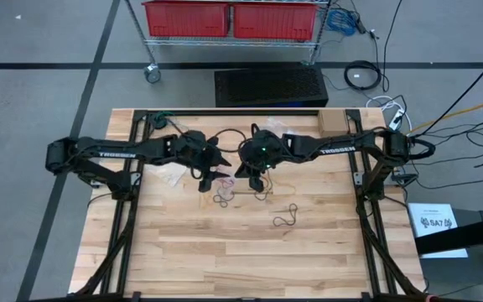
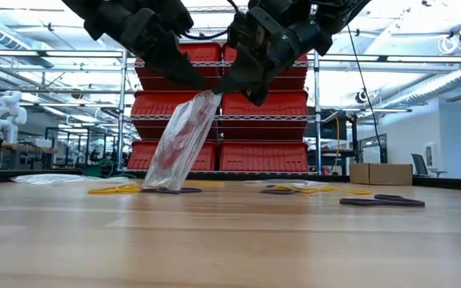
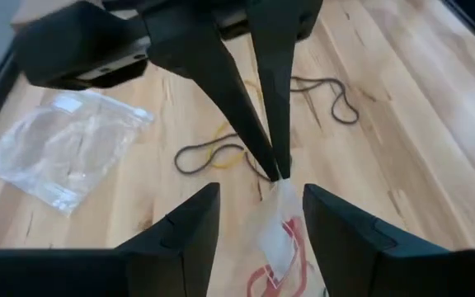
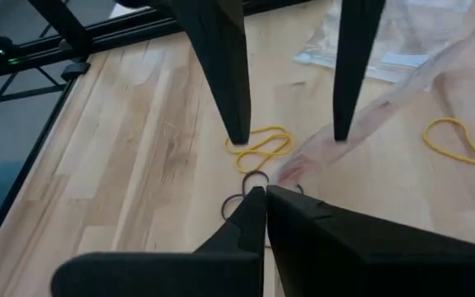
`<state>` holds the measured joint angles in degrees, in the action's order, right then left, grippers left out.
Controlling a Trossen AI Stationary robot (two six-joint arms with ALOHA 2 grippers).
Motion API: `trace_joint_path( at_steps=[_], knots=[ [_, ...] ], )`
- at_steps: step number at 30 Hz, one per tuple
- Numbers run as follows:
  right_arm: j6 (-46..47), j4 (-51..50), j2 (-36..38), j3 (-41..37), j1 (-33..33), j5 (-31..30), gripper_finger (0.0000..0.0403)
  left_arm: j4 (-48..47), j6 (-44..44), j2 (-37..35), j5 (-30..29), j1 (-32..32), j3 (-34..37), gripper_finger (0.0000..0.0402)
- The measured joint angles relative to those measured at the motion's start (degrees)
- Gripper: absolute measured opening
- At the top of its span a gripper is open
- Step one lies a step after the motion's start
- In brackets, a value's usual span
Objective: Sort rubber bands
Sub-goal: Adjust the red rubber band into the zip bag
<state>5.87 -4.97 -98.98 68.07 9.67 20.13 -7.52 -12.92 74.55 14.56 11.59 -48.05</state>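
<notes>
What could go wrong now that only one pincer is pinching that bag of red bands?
1. The right pincer pinches only the top edge of the clear bag, and the left pincer stands open around it; the bag may slip and fall.
2. The bag hangs tilted with its lower end on the table; the red rubber bands inside could spill.
3. Loose yellow bands and black bands lie just below and could get dragged out of place.
</notes>
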Motion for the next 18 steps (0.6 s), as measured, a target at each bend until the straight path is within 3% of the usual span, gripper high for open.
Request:
trace_joint_path(
  at_steps=[12, 18],
  knots=[
    [-2.85, -1.88, 0.08, 1.87, 0.00, 1.18, 0.0000, -6.67, -1.33, 4.78, 2.92, -0.10, -3.17, 0.0179],
    [-4.75, -4.44, 0.11, 3.85, 0.00, 1.04, 0.0000, -6.08, -1.10, 5.09, 3.36, -0.14, -3.19, 0.0142]
  ],
)
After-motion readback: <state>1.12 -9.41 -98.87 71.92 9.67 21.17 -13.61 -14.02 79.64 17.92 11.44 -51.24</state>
